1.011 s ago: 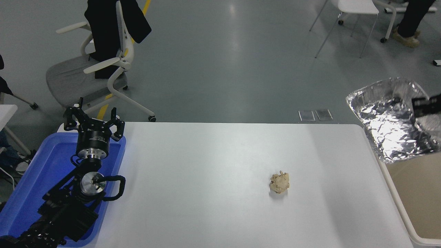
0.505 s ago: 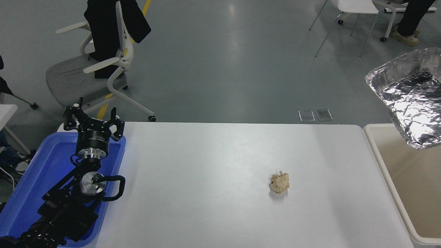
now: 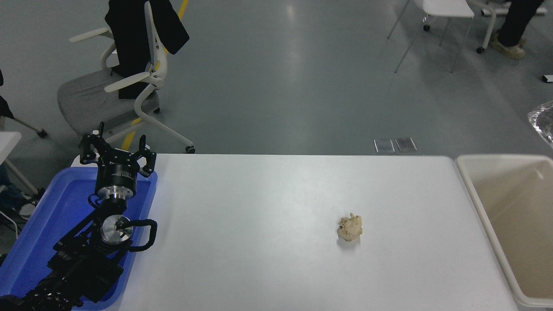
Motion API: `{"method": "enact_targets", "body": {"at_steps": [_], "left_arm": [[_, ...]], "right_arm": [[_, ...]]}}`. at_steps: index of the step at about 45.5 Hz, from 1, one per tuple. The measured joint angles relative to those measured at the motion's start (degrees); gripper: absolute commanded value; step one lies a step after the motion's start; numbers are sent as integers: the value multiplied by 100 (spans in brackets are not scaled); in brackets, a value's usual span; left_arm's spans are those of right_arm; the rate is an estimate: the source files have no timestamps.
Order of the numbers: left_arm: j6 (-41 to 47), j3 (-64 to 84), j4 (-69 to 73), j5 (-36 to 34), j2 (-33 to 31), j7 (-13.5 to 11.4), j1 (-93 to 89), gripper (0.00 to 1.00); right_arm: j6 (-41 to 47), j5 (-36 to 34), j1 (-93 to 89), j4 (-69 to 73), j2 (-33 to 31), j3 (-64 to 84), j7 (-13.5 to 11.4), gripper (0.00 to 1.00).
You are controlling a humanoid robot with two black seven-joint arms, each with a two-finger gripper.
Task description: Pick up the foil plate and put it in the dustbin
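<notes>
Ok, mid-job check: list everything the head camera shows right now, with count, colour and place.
foil plate: 1, silver, only a sliver at the right edge, above the bin
dustbin: 1, cream, right of the table
paper wad: 1, tan, on the table, right of centre
table: 1, white, centre
blue tray: 1, lower left
office chair: 1, grey and white, upper left
left gripper: 1, black, open, over the tray
right gripper: not in view
</notes>
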State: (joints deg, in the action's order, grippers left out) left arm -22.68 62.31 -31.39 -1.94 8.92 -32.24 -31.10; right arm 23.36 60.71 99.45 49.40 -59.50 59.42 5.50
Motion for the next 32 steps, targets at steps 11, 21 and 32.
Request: {"method": "enact_targets", "body": {"at_steps": [11,21,32], "left_arm": [[0,0,2,1,-1,-1,-1,99],[0,1,2,1,-1,-1,-1,99],[0,0,2,0,-1,-2,-1,99]], "right_arm": [[-869,70,-2955,-1506,666,-2064,27,0],[-1399,67,-4668,-2669,1453,-3326,7,0],[-1811,60,-5465,-3088,1980,-3881,-61,100]]}}
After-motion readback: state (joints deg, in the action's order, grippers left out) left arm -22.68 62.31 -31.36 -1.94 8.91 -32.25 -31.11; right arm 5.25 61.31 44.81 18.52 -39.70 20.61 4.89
